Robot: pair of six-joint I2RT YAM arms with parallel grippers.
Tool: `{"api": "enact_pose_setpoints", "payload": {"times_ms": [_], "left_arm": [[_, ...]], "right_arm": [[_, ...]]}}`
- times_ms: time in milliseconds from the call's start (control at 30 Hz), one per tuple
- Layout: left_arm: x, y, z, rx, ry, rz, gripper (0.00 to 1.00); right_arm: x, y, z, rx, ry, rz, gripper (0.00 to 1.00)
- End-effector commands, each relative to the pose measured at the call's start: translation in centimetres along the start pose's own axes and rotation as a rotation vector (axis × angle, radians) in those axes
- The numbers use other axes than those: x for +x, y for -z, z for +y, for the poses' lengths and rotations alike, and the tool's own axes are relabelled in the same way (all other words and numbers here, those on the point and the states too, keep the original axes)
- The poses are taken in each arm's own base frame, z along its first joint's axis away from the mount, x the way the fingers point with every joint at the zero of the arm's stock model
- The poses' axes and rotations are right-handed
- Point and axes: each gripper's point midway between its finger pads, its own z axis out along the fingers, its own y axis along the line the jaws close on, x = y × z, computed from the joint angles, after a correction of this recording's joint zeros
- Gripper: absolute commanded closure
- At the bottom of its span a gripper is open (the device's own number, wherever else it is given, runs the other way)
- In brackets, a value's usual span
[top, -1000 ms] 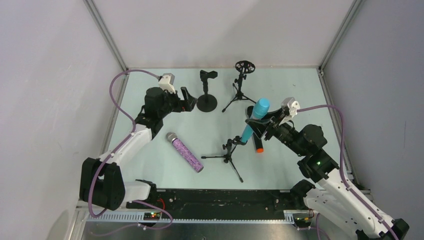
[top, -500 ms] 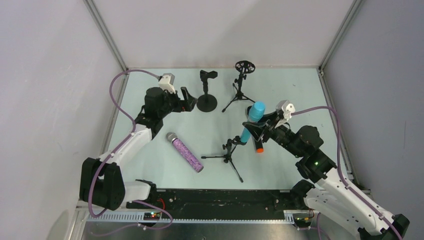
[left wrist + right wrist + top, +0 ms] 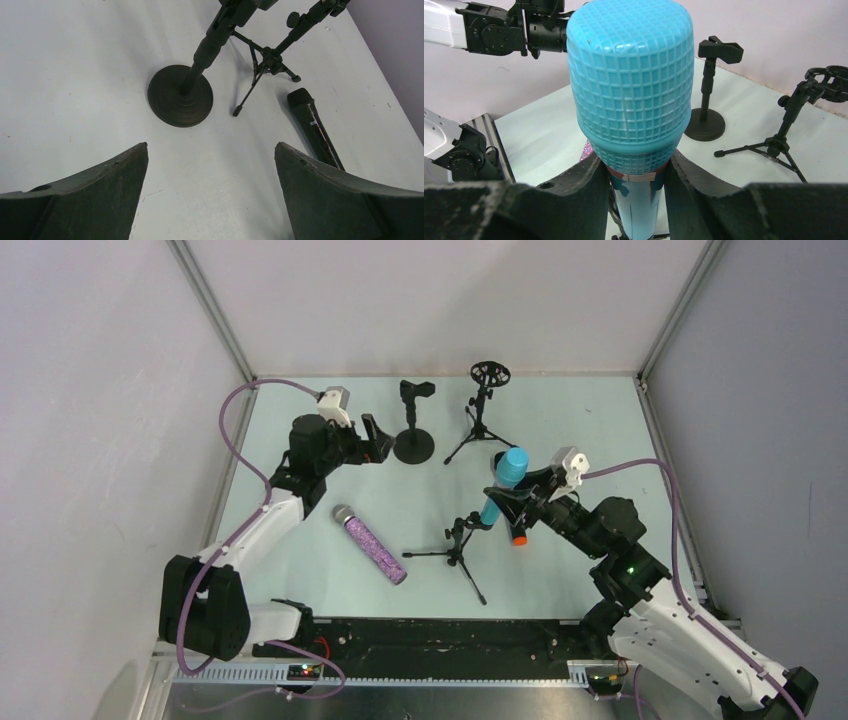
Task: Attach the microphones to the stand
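Turquoise microphone (image 3: 629,85) is leaning in the right fingers (image 3: 574,190), which are gripping its neck, its lower end seemingly touching the near tripod stand (image 3: 457,543). Spread left fingers (image 3: 100,190) are hovering by the round-base stand (image 3: 181,100). Label on the black microphone (image 3: 314,127) is showing too small to read.

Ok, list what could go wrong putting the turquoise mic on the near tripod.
1. The right gripper grips the turquoise mic just under its head, so the long body may pivot when its tail meets the clip.
2. The tripod stand sits on thin legs, unsteadied: the left gripper is open, away by the round-base stand. A push could tip it.
3. The black mic lies under the right gripper and could be knocked.
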Motion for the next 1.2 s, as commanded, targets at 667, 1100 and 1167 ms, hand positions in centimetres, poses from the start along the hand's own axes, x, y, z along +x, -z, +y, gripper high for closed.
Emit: {"api": "enact_pose_setpoints", "payload": {"times_ms": [667, 1100, 1167], "left_arm": [[-2.2, 0.0, -1.9, 0.086, -0.011, -0.044, 0.0], [-2.2, 0.0, -2.0, 0.088, -0.01, -0.044, 0.0], [-2.2, 0.0, -1.9, 0.086, -0.009, -0.045, 0.0]], "right_arm": [[4.3, 0.1, 0.1, -0.011, -0.029, 0.097, 1.0], [6.2, 0.5, -0.4, 0.012, -0.033, 0.131, 1.0], [6.4, 0.5, -0.4, 0.013, -0.041, 0.131, 1.0]]}}
